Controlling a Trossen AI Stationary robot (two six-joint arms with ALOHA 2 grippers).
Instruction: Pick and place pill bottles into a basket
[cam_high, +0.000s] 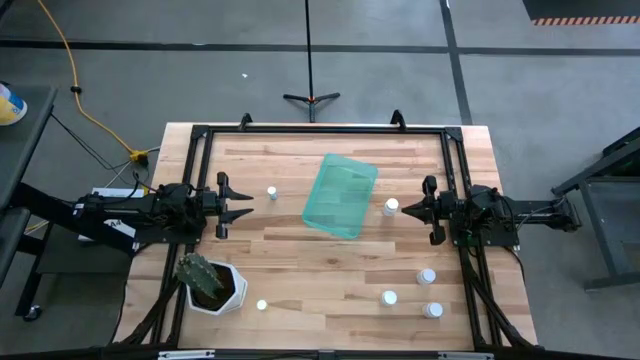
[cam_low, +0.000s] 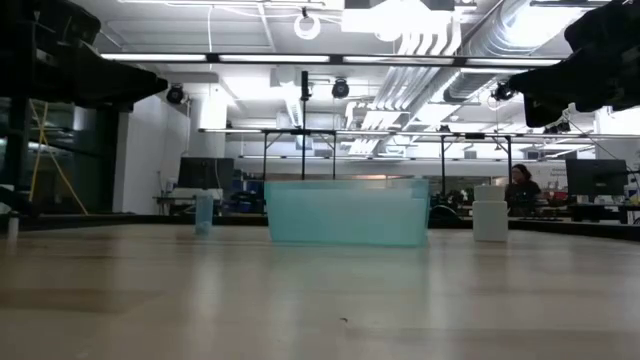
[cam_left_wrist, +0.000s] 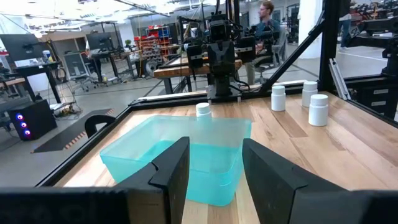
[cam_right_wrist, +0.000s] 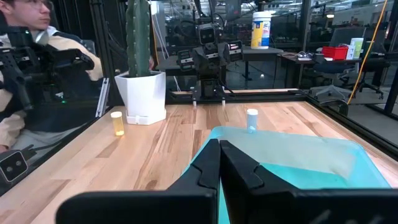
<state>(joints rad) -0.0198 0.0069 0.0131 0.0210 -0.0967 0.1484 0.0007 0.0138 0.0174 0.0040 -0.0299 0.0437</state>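
Note:
The teal basket (cam_high: 340, 195) rests on its base at the table's middle, turned slightly askew. One white pill bottle (cam_high: 272, 192) stands left of it and another (cam_high: 390, 207) at its right wall. Three more (cam_high: 427, 276) (cam_high: 389, 297) (cam_high: 432, 310) stand near the right front, and one (cam_high: 262, 306) stands beside the cactus pot. My left gripper (cam_left_wrist: 214, 168) is open and empty, left of the basket and pointing at it. My right gripper (cam_right_wrist: 219, 163) is shut and empty, right of the basket and raised above the table, next to the bottle at the wall.
A white hexagonal pot with a cactus (cam_high: 208, 284) stands at the near left. A black frame (cam_high: 320, 130) runs along the table's far edge and its sides. A person (cam_right_wrist: 37, 68) sits beyond the table's near edge.

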